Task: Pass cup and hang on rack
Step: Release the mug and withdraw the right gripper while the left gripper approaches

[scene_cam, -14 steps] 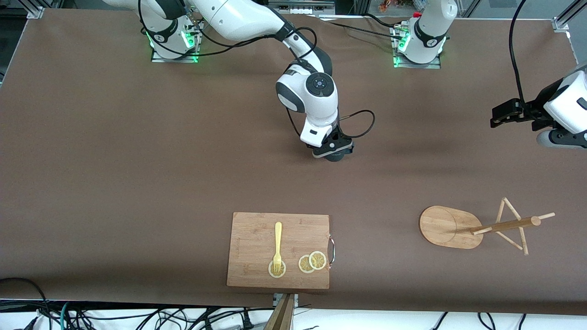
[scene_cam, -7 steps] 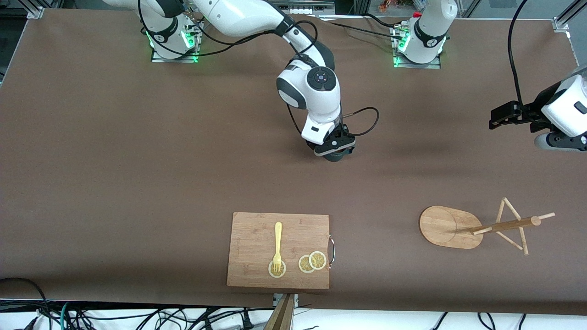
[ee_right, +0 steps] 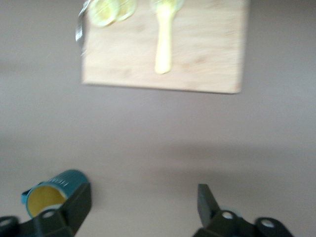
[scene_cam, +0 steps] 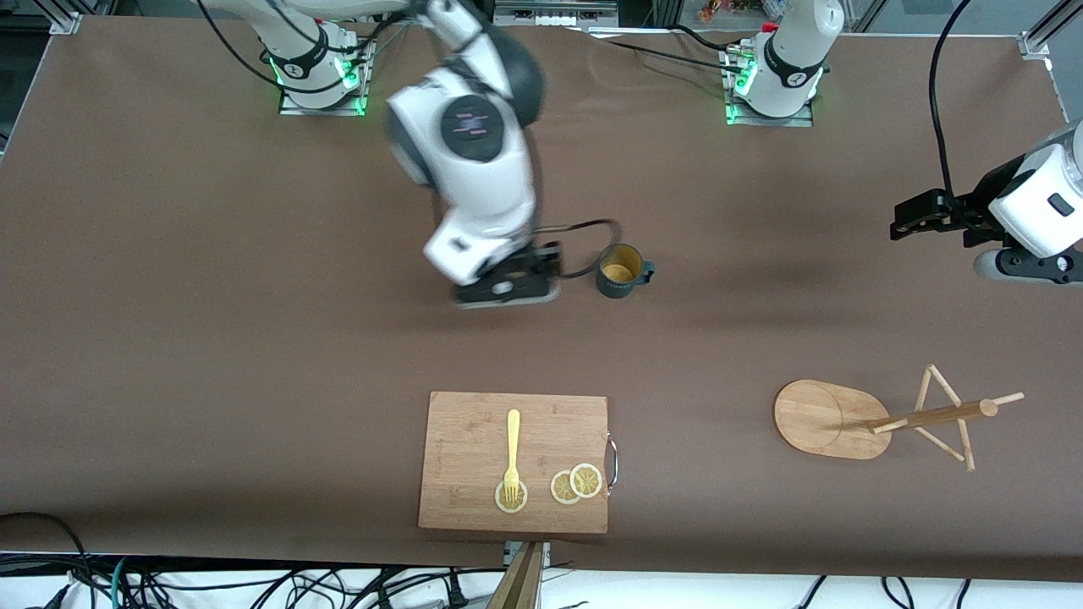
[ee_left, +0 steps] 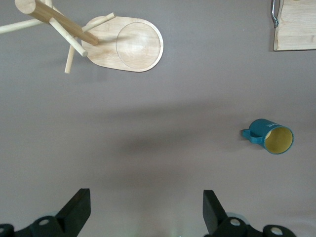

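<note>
The dark teal cup (scene_cam: 622, 271) with a gold inside stands upright on the table near the middle, handle toward the left arm's end. It also shows in the left wrist view (ee_left: 274, 138) and the right wrist view (ee_right: 52, 192). My right gripper (scene_cam: 508, 288) is open and empty, just beside the cup toward the right arm's end, clear of it. The bamboo rack (scene_cam: 888, 419) stands upright near the left arm's end, also seen in the left wrist view (ee_left: 123, 47). My left gripper (scene_cam: 918, 216) is open and empty, raised near the table's end.
A bamboo cutting board (scene_cam: 516, 461) lies nearer the front camera, with a yellow fork (scene_cam: 512, 452) and lemon slices (scene_cam: 577, 484) on it. It also shows in the right wrist view (ee_right: 197, 54).
My right gripper let go of the cup and moved away toward the right arm's end; the cup now stands uncovered. My left gripper shifted slightly toward the table's middle.
</note>
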`<move>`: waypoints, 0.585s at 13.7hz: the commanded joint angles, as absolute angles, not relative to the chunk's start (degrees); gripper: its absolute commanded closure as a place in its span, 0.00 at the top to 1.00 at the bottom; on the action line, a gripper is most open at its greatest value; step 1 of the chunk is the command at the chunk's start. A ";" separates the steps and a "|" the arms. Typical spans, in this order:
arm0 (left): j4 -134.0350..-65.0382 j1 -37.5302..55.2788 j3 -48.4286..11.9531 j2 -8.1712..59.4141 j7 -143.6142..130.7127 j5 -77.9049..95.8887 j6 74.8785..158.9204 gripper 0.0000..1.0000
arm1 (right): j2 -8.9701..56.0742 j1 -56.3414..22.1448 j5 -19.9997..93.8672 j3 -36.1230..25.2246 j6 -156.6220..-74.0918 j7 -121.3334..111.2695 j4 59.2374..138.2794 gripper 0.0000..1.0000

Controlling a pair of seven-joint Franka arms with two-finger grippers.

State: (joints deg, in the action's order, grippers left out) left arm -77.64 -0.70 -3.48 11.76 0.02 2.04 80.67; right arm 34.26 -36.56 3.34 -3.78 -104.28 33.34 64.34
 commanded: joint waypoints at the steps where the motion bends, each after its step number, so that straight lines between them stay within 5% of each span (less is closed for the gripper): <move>1: -76.20 -0.44 -4.13 12.48 0.17 2.99 79.54 1.00 | 27.88 -28.59 8.59 -2.72 -97.15 27.11 67.32 1.00; 8: -83.75 2.90 -4.31 9.14 19.83 5.26 79.63 1.00 | 5.20 -24.17 8.61 -14.05 -91.85 15.12 87.97 1.00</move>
State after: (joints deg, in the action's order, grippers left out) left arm -79.61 2.19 -4.68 11.52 13.11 3.10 79.52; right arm 11.92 -23.46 8.49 -12.38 -91.09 16.16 79.44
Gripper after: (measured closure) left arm 0.000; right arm 0.000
